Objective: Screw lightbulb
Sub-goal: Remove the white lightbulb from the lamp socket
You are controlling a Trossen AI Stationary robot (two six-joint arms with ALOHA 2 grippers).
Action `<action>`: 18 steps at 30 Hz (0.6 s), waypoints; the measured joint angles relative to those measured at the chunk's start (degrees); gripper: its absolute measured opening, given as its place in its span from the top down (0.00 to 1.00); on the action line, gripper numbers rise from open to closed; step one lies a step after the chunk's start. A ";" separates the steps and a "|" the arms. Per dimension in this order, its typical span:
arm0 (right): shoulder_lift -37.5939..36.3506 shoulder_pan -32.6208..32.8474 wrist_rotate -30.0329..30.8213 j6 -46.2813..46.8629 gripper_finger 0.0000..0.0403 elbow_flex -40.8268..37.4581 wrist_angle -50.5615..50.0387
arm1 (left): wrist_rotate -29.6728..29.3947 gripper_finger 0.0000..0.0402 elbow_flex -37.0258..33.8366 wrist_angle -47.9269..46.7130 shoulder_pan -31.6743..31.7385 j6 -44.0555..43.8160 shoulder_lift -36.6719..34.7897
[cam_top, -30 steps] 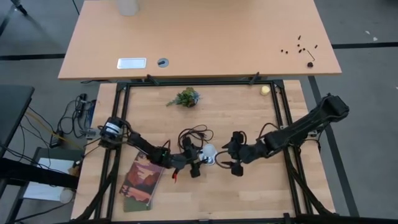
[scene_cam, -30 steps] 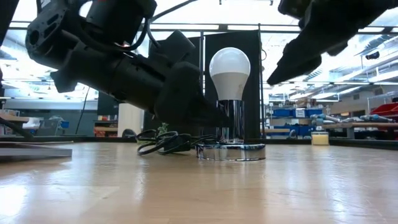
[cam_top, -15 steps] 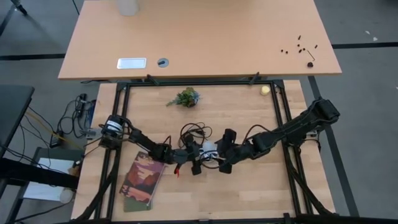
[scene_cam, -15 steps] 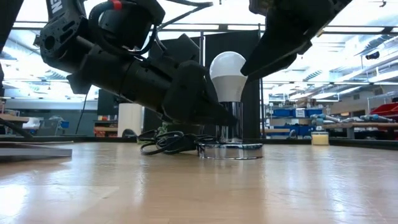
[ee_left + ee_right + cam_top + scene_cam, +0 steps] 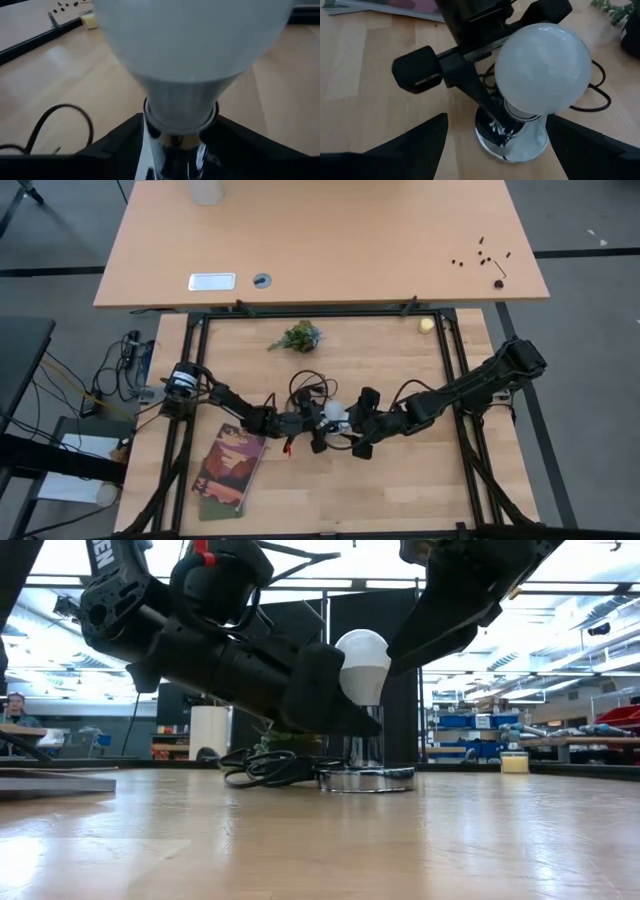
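Observation:
The white frosted lightbulb (image 5: 362, 660) stands in a chrome socket whose stem (image 5: 365, 745) rises from a flat round disc (image 5: 367, 777) on the table; the bulb leans a little. It also shows in the high view (image 5: 332, 412). My left gripper (image 5: 312, 430) is closing on the socket's stem under the bulb. My right gripper (image 5: 352, 432) is open just right of and above the bulb. In the right wrist view its fingers (image 5: 415, 145) stand wide on either side of the bulb (image 5: 542, 67), touching nothing. My left gripper is closing on the socket's chrome stem (image 5: 180, 155) just under the bulb's neck, one finger (image 5: 115, 150) on each side. The fingers come slanting down from the table's left, across the upright stem. The disc (image 5: 512, 142) is at the table.
The socket's black cord (image 5: 265, 768) lies coiled left of and behind the disc. A picture book (image 5: 228, 465) lies at the near left, a green sprig (image 5: 298, 336) at the far middle and a small pale yellow round object (image 5: 427, 324) at the far right. A black frame edges the board.
My right gripper has moved toward the table's left, up to the bulb, and then stopped there, open. My left gripper has shifted a little toward the far edge with the socket, and the bulb now leans slightly.

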 joint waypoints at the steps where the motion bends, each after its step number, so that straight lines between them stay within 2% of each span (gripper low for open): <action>1: -0.01 0.00 -0.07 0.00 0.14 0.00 -0.07 | 0.44 0.44 0.00 0.35 0.04 0.02 0.00; 8: -0.38 -0.07 -0.21 0.25 0.14 0.00 -2.34 | 2.20 0.49 0.00 0.65 0.02 -0.09 0.00; 14: -1.53 -0.07 -0.18 5.15 0.14 4.73 -19.05 | 2.38 0.49 0.04 0.02 -0.07 0.39 -0.07; 18: -1.57 -0.32 -2.51 6.44 0.14 8.80 -24.78 | 2.33 0.47 0.04 -0.14 -0.07 1.11 -0.07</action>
